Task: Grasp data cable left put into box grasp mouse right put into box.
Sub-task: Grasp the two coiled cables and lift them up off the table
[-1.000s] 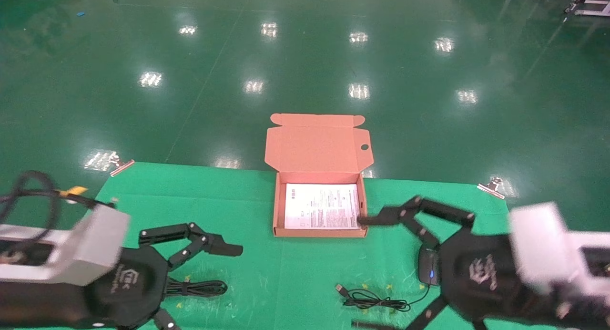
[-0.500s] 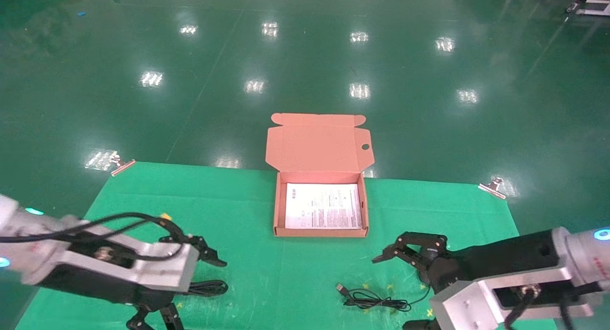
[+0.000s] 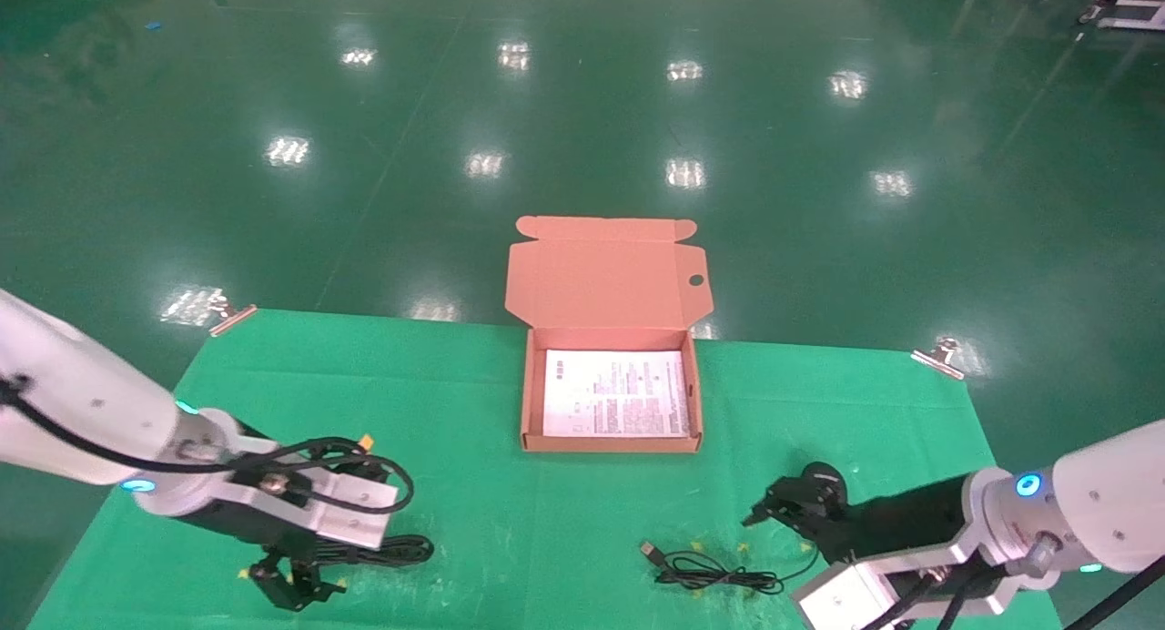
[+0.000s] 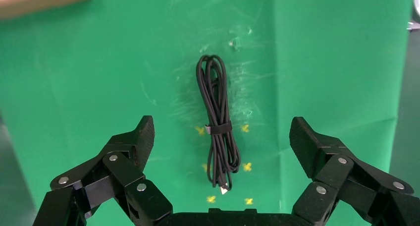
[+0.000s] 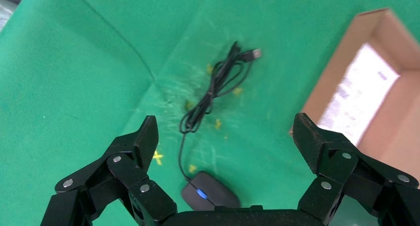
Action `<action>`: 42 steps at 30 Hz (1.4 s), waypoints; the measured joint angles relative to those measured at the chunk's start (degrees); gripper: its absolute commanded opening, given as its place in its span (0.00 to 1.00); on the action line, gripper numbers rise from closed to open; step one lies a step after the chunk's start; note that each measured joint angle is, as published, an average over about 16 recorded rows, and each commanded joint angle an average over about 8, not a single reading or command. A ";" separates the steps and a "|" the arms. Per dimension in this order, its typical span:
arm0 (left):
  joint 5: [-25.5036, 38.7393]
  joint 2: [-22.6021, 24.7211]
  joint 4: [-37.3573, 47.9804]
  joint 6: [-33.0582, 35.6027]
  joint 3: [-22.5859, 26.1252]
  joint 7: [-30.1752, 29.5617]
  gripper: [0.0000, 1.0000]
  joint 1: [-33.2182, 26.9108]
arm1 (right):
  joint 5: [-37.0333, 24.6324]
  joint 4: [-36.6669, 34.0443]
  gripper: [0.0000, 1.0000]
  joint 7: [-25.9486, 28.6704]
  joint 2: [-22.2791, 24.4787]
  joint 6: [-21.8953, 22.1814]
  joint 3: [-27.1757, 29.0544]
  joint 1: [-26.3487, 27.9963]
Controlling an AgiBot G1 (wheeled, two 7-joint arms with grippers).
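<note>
From the head camera I see my left arm reaching in from the left edge of the frame, its left gripper [image 3: 296, 583] pointed down at the lower left of the green cloth-covered table [image 3: 473, 384]. The left wrist camera shows its claw [image 4: 220, 141] spread wide, clear of the cloth, with the thin black data cable bundle bound by a black tie [image 4: 218, 123] lying flat between the fingers. In the head view the bundle [image 3: 400, 550] runs left to right, one end hidden under the wrist.

My right arm comes in from the lower right corner, its right gripper [image 3: 790, 504] low over the cloth at lower right. Its claw [image 5: 225, 141] is also spread wide, holding nothing; the small black oval mouse with a blue-lit wheel [image 5: 210, 194] lies below it, partly cut off by the gripper body. In the head view the mouse is partly hidden behind the gripper. Its loose cord [image 3: 719, 574] trails toward frame centre, ending in a USB plug.

The shallow orange-brown cardboard box [image 3: 525, 402] sits open at frame centre, lid standing at the far side, white printed sheet [image 3: 616, 404] inside.
</note>
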 measured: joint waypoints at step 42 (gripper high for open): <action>-0.85 15.73 52.94 -16.63 -1.09 19.26 0.00 0.46 | -6.80 -39.72 0.00 -5.55 -18.25 14.47 -2.97 -0.38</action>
